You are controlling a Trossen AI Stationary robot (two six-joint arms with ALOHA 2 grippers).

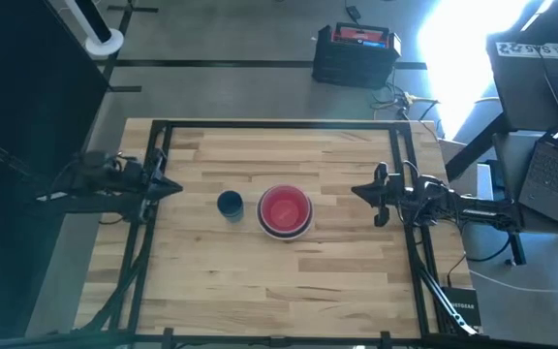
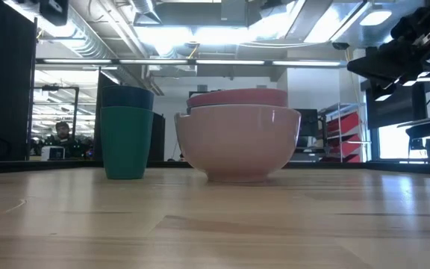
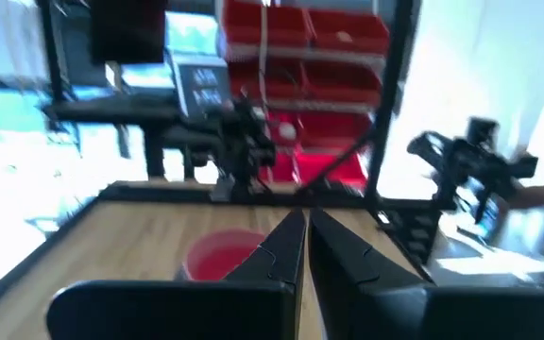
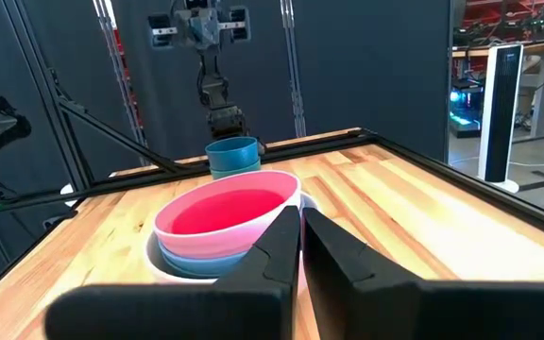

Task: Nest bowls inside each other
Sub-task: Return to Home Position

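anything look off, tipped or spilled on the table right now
Nothing stands out. The bowls sit nested and upright in the middle of the table, with the stacked cups upright just beside them, not touching. Nothing is spilled or broken. The left gripper and right gripper hang shut at the sides.

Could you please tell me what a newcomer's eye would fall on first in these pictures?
A stack of nested plastic bowls, red innermost within pink, sits at the centre of the wooden table. Beside it, toward the left arm, a blue cup stands inside a green cup. The left gripper and right gripper hang shut at the table's sides.
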